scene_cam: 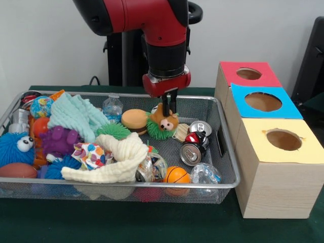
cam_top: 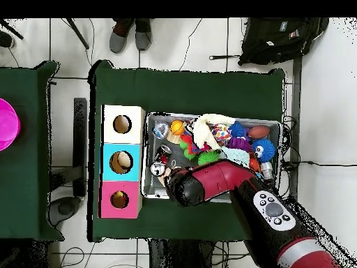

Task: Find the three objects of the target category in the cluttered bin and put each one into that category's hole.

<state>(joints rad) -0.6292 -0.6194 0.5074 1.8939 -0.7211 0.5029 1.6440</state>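
Note:
My gripper [scene_cam: 168, 107] is shut on a small brown-orange plush animal [scene_cam: 165, 120] with a pale snout. It holds the plush just above a green spiky ball [scene_cam: 156, 130] at the back middle of the silver wire-mesh bin [scene_cam: 229, 152]. The red-topped box's round hole [scene_cam: 249, 74] is to the right, at the far end of the row of boxes. In the overhead view my arm [cam_top: 209, 183] covers the gripper, and the bin [cam_top: 146, 157] lies beside the red hole [cam_top: 120, 200]. No yellow chick shows.
The blue-topped hole [scene_cam: 263, 102] and the yellow-topped hole [scene_cam: 283, 139] sit nearer than the red one. The bin holds crushed cans [scene_cam: 195, 147], an orange ball [scene_cam: 177, 175], a burger toy [scene_cam: 134, 120], a cream cloth [scene_cam: 121, 159], a mint cloth [scene_cam: 76, 114] and a blue googly-eyed ball [scene_cam: 15, 148].

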